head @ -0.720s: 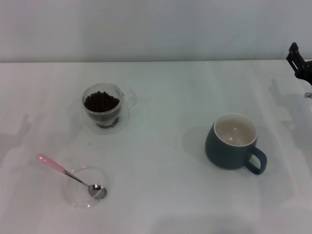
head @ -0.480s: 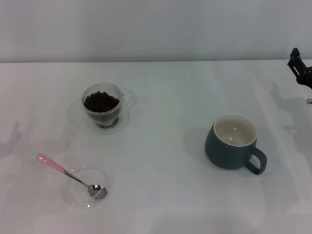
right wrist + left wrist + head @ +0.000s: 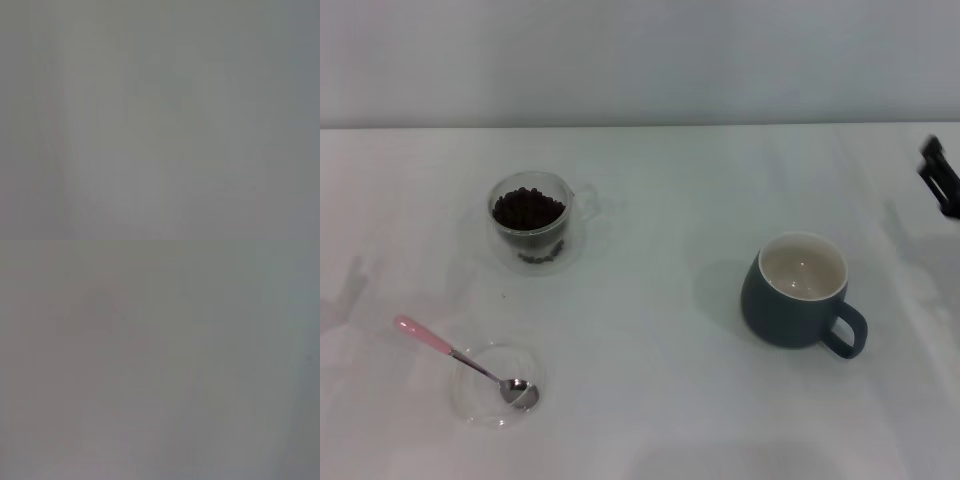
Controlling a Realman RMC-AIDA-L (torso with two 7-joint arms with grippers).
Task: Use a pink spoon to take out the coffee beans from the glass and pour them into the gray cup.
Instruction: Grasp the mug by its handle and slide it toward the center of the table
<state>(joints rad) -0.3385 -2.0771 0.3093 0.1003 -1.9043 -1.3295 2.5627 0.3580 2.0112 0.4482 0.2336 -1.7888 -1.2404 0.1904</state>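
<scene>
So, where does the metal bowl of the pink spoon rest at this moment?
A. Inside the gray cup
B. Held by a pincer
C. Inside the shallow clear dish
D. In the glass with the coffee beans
C: in the head view the pink spoon lies with its bowl in the shallow clear dish, handle out over the rim.

A plain white surface (image 3: 660,400) fills most of the head view, ending at a pale wall along the top. In the upper left stands a small clear double-walled glass (image 3: 530,233) with a side handle, holding dark coffee beans (image 3: 528,209). At lower left sits a shallow clear glass dish (image 3: 475,405); a pink-handled metal spoon (image 3: 460,358) rests in it, handle up-left. Right of centre stands a rounded dark blue-gray ceramic mug (image 3: 798,291), cream inside.
</scene>
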